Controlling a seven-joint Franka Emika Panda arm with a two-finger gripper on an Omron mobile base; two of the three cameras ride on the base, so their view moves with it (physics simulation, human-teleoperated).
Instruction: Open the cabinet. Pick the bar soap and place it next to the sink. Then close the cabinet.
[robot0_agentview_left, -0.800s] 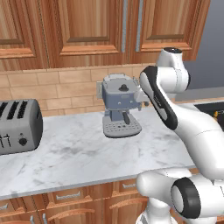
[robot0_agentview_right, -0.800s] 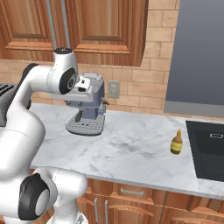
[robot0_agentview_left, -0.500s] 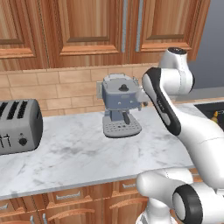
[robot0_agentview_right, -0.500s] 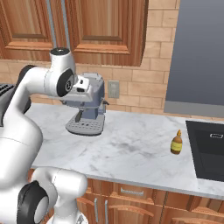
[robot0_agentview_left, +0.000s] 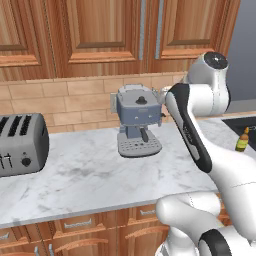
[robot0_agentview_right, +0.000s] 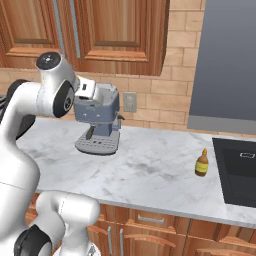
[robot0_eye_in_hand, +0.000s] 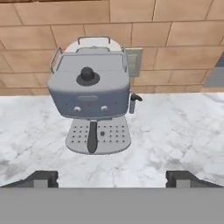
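- The cabinet (robot0_agentview_left: 150, 30) is seen on the wall above the counter, its two raised-panel doors shut and its long silver bar handles (robot0_agentview_left: 151, 30) standing side by side at the middle seam; in the right base view the same doors (robot0_agentview_right: 90, 30) hang above the coffee machine.
- The bar soap cannot be made out in any of the pictures, so its place cannot be told.
- The sink (robot0_agentview_right: 240, 170) is seen as a dark basin sunk in the marble at the right end of the counter; a corner of it (robot0_agentview_left: 242, 125) also shows at the right edge of the left base view.
- The gripper (robot0_eye_in_hand: 112, 179) is held spread, its two dark fingertips (robot0_eye_in_hand: 41, 178) well apart at the bottom of the hand view, with nothing between them.
- The gripper is pointed at the coffee machine (robot0_eye_in_hand: 92, 100) and the brick wall behind it, well clear of the cabinet doors.
- The arm (robot0_agentview_left: 200, 100) is seen folded above the counter, its wrist close beside the coffee machine (robot0_agentview_left: 137, 117).
- A small amber bottle (robot0_agentview_right: 201, 163) with an orange-yellow cap is stood on the marble counter (robot0_agentview_right: 150, 175) just left of the sink; it is also seen near the right edge of the left base view (robot0_agentview_left: 242, 141).
- A grey toaster (robot0_agentview_left: 20, 145) is set at the left end of the counter, well apart from the coffee machine.
- A wall outlet (robot0_eye_in_hand: 133, 61) is seen on the bricks just behind the coffee machine.
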